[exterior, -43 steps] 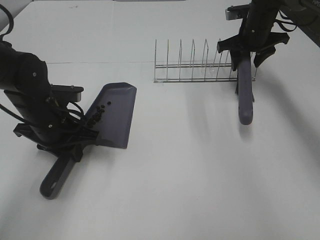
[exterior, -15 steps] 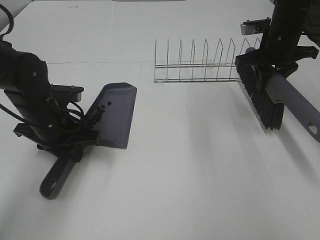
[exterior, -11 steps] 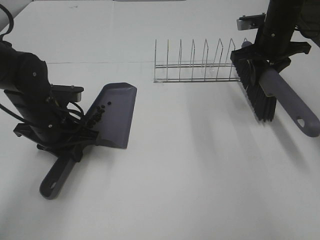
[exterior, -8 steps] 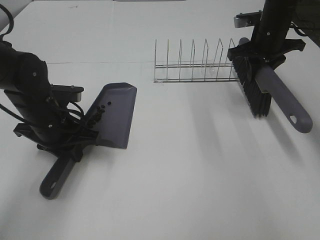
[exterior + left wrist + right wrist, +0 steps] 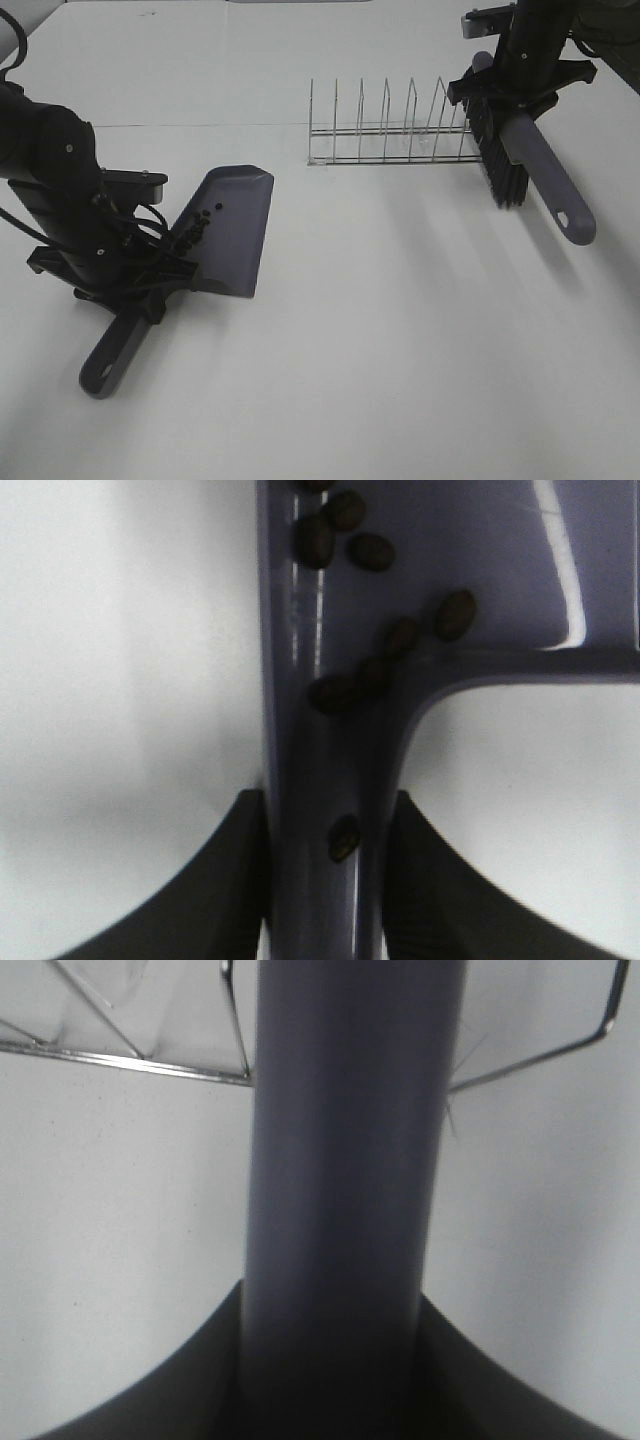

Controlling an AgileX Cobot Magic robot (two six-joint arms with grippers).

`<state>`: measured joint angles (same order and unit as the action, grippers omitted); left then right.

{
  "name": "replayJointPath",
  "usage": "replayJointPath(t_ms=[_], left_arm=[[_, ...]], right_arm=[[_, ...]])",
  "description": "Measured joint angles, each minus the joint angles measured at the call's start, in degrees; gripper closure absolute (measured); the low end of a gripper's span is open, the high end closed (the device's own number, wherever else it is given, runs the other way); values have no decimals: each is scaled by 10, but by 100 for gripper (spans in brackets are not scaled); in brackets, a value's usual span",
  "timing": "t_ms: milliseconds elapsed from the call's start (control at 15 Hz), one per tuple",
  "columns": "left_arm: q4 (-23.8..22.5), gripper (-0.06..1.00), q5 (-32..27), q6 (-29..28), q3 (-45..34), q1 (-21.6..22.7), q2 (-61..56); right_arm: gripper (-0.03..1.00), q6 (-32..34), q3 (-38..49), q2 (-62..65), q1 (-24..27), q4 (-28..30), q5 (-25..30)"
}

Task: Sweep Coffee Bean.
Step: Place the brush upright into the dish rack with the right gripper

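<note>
The grey-purple dustpan [image 5: 230, 226] lies on the white table at the left, its handle [image 5: 108, 355] pointing to the front. My left gripper [image 5: 118, 275] is shut on the handle where it meets the pan. Several dark coffee beans [image 5: 197, 226] lie in the pan near the handle. In the left wrist view the beans [image 5: 375, 670] sit on the pan's back edge and the handle [image 5: 325, 810]. My right gripper [image 5: 520, 95] is shut on the brush [image 5: 535, 165] and holds it above the table at the far right, black bristles [image 5: 500, 165] to the left. The right wrist view shows the brush handle [image 5: 345, 1190].
A wire dish rack [image 5: 395, 135] stands at the back middle, its right end right beside the brush; it also shows in the right wrist view [image 5: 120, 1055]. The white table [image 5: 380, 350] stretches bare between dustpan and brush.
The right arm turned the brush so its bristles face left, then carried it back and left to the rack's right end. The left arm and dustpan have not moved.
</note>
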<state>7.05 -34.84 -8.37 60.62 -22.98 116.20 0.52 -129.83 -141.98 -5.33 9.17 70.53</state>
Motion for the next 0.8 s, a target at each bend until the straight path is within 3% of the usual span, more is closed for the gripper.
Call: replayJointPath(t_ms=[267, 800], left_arm=[[0, 68, 0, 0, 0, 0, 0], [0, 68, 0, 0, 0, 0, 0]], right_arm=[[70, 0, -45, -25, 0, -23, -1], [70, -21, -47, -28, 3, -70, -29]])
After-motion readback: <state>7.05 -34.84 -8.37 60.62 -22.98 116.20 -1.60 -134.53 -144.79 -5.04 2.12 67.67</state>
